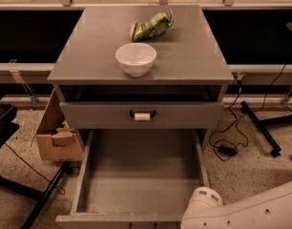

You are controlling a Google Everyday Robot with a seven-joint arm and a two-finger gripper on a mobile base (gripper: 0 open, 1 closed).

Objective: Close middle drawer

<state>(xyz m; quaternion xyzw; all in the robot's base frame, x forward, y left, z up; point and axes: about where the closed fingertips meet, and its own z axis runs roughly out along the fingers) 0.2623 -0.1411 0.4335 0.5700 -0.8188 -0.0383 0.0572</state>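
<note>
The middle drawer [141, 175] is a wide grey drawer pulled far out of the cabinet toward me. Its deep grey box interior is empty. Its front panel [112, 219] lies at the bottom edge of the view and its handle is partly visible. My white arm [246, 211] reaches in from the bottom right corner, with a round joint [203, 199] over the drawer's front right corner. The gripper itself is out of view, below the bottom edge.
Above is a grey drawer with a white tag on its handle [142, 116], slightly open. A white bowl [135, 58] and a green bag [151, 26] sit on the cabinet top [193, 56]. A cardboard box [57, 137] stands left; cables [227, 149] and a black stand leg [260, 128] lie right.
</note>
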